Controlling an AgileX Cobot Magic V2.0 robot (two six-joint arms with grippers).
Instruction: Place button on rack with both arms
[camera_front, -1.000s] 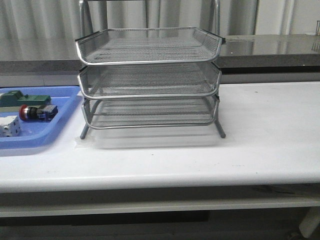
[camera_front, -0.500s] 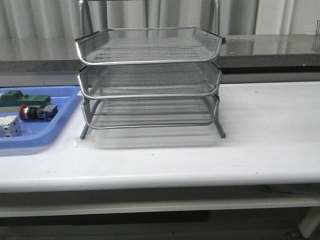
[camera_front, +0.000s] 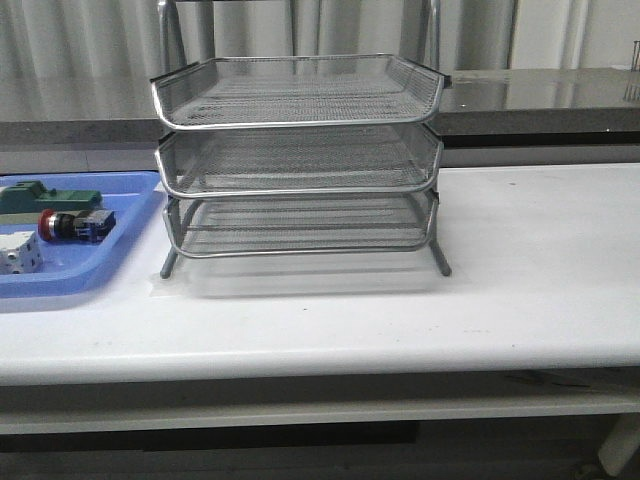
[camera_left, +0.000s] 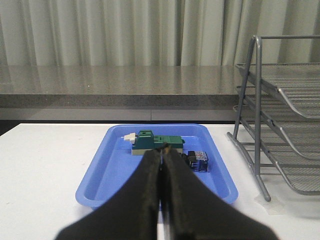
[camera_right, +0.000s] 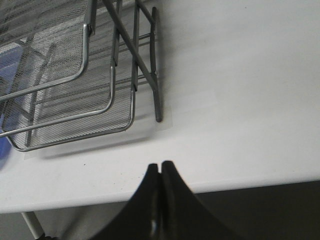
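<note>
The white desk (camera_front: 520, 290) is the biggest thing, and its left and right ends are cut off in the front view. The silver rack (camera_front: 298, 160) stands on it, a bit left of the middle, with three wire trays one above the other. The top of its frame runs out of the picture. To the left of the rack, just beside it, lies the blue tray (camera_front: 60, 275). Its left part is cut off in the front view, but the left wrist view shows the whole tray.

In the tray, a green part (camera_front: 45, 196) lies at the far side and a white block (camera_front: 18, 252) lies at the near left, half cut off. The button (camera_front: 75, 225) lies on its side between them, with its red head to the left and its blue block to the right. In the left wrist view the red head is hidden behind the tool, and only the dark collar and blue block show.

Nothing on the desk has moved since the earlier pictures.

The front view shows no arms at all. Only the wrist views show them. The left tool (camera_left: 162, 155) is clenched on nothing, near the tray and apart from it. The right tool (camera_right: 160, 170) is clenched on nothing too, over the near edge of the desk, near the rack's right leg.
</note>
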